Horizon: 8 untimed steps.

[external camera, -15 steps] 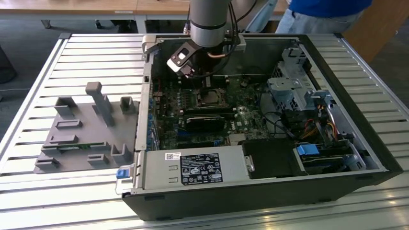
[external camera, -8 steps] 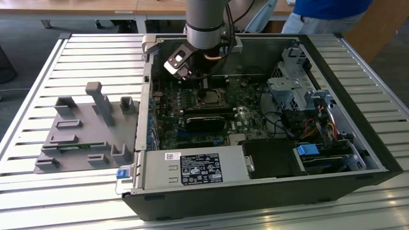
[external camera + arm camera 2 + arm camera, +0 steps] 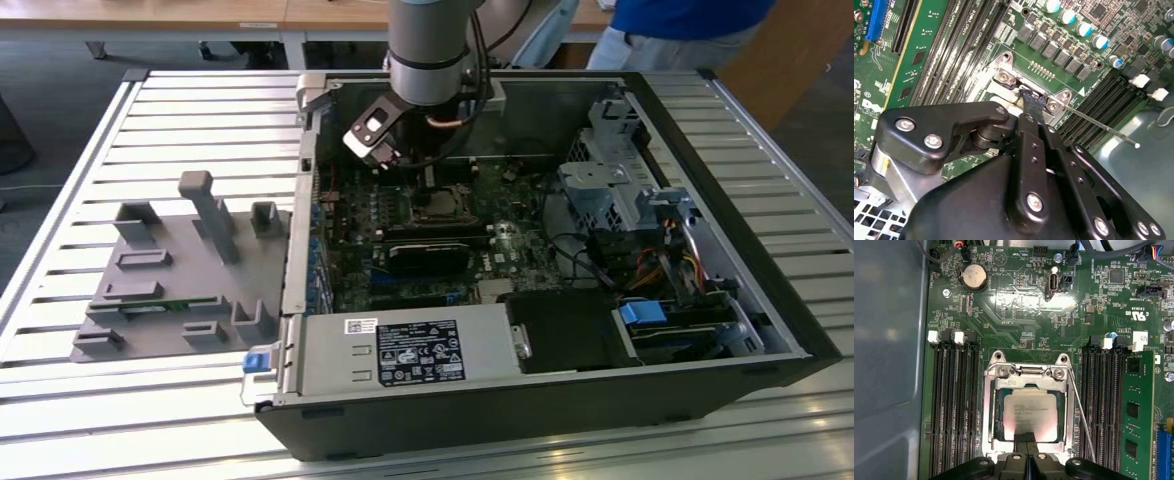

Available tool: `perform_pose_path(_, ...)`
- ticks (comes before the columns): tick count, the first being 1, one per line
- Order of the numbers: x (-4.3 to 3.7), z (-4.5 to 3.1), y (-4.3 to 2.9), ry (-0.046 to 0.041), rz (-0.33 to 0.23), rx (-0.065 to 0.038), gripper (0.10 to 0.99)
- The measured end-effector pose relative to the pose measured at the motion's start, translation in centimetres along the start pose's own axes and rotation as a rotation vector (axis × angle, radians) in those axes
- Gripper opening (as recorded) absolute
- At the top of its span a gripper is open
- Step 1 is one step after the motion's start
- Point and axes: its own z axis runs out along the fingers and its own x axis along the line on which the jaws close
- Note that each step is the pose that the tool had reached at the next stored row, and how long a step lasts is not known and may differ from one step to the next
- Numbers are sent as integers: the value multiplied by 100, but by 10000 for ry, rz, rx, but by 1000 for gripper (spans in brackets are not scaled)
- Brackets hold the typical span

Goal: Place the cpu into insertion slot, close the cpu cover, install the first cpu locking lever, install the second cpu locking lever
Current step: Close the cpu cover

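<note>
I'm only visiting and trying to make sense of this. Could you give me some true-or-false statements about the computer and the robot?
1. The cpu sits in the insertion slot. True.
2. The cpu cover stands raised. False: it lies flat, framing the cpu.
3. The gripper is at the cover's edge, fingertips together. True.
4. The grey fixture tray lies to the exterior view's right of the computer case. False: it lies to the left.

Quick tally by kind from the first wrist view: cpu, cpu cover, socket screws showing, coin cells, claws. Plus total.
cpu: 1
cpu cover: 1
socket screws: 2
coin cell: 1
claws: 2
Total: 7
</note>
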Motion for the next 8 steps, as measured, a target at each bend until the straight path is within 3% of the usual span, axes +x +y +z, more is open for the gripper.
perform_pose_path(8, 36, 6, 121, 15, 0, -44, 106)
